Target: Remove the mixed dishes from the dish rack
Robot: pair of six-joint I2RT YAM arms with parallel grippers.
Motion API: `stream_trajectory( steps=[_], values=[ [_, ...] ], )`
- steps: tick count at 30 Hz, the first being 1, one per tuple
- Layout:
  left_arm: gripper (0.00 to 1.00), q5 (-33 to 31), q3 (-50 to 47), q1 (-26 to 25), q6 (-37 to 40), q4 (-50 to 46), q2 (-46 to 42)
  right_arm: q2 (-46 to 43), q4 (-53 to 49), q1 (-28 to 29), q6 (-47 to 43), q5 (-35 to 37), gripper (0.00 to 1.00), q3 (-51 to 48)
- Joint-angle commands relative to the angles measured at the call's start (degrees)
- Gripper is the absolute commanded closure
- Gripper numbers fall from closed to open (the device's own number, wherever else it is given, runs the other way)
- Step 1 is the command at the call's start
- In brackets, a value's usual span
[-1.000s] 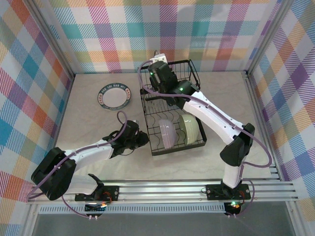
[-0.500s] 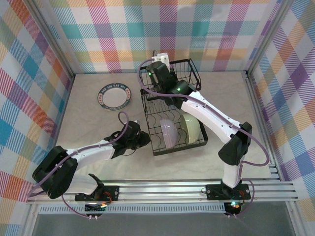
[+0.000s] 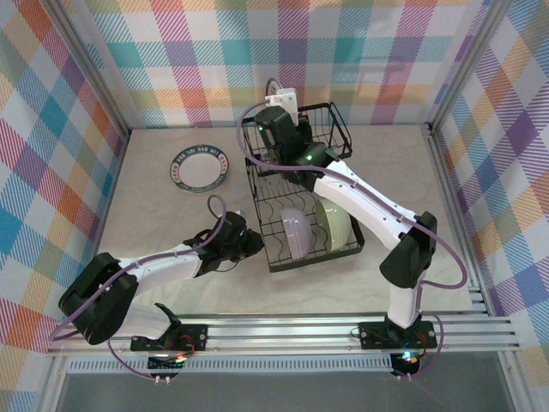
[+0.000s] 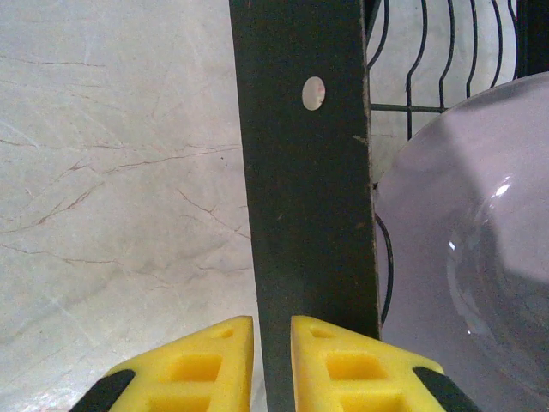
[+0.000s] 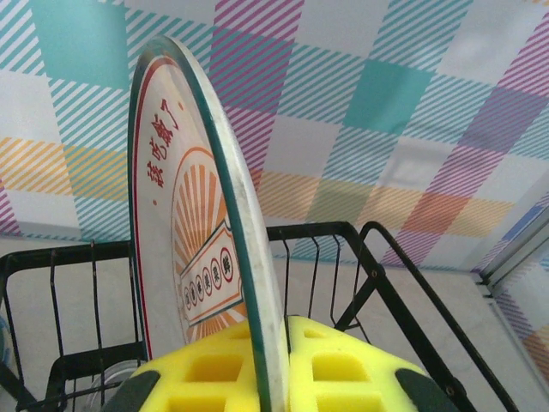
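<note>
Right pincer [image 5: 273, 330] clamped tight on the lower rim of the white plate with orange pattern [image 5: 193, 232]; yellow pads [image 5: 343, 369] sit on both faces. Plate stands upright on edge, over the raised basket section at the far end of the dish rack [image 3: 302, 202]. From the top view the right arm reaches across the rack, pincer [image 3: 279, 110] at the far end near the plaid wall [image 3: 343, 51].

Left pincer [image 4: 273, 330] narrow, empty, its 2 yellow pads just above a flat black bar of the rack [image 4: 304, 172]. From above it is at the rack's near left side [image 3: 249, 245].

2 bowls in the near slots of the rack: lavender bowl [image 3: 292, 232] on edge, pale green bowl [image 3: 334, 225] just beside it on the right. Lavender bowl [image 4: 463, 257] sits right behind that bar.

1 white plate with a dark rim lies flat on the desk [image 3: 171, 223], left of the rack and apart from it.
</note>
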Motion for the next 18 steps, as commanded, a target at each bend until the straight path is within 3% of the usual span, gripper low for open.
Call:
stream_trajectory(
  steps=[1,11,15,18],
  values=[
    [0.81,-1.2,-0.3,-0.8,-0.2,1.1,0.2,-2.9,8.5,0.2,-5.2,3.4,1.00,-1.0],
    [0.74,-3.9,0.4,-0.8,1.5,-3.8,-3.8,-8.8,13.7,-1.4,-7.9,3.4,1.00,-6.2],
    [0.69,-5.1,0.9,-0.8,2.4,-5.8,-5.4,-12.5,14.4,-1.9,-8.1,2.8,1.00,-9.1],
    [0.60,-6.4,1.5,-0.8,3.3,-8.1,-7.5,-15.9,13.8,-2.1,-7.4,1.4,1.00,-11.7]
  ],
)
